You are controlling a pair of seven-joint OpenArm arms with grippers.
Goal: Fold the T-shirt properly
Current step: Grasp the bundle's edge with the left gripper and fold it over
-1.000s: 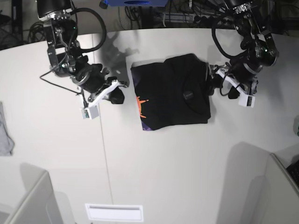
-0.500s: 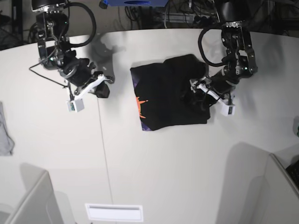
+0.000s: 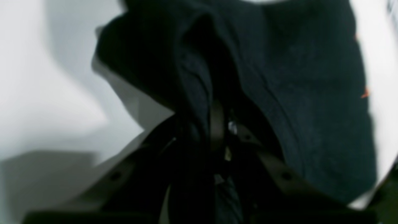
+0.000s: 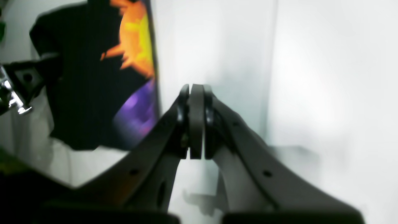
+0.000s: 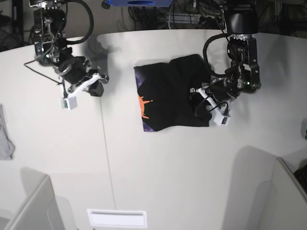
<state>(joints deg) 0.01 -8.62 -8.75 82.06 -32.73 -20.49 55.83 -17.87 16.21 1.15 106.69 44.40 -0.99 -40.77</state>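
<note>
My left gripper (image 5: 200, 104) has just come in off the bench onto the right-hand side of the T-shirt (image 5: 168, 98) and pinched down: a second ago its jaws stood wide beside the cloth, and now, in the left wrist view, a ridge of black fabric (image 3: 199, 93) is bunched up between them. I read that as a grip on the T-shirt's edge, the start of the next fold, though the view is blurred and I can't tell how many layers I've caught.

My right gripper (image 4: 195, 124) is closed on nothing, its jaws pressed flat together above bare bench. That arm has drawn back toward the far left corner of the bench over the same second, which leaves the way open.

The T-shirt lies near the middle of the bench (image 5: 158, 167), already folded into a rough rectangle, with the orange and purple print (image 5: 144, 106) showing along its left edge. That printed edge looks straight; the right side, where I'm holding, is lumpier.

There's plenty of bare bench to the left of the T-shirt and in front of it, so carrying this edge across should meet nothing. The small grey cloth (image 5: 5, 136) sits at the far left edge, well apart.
</note>
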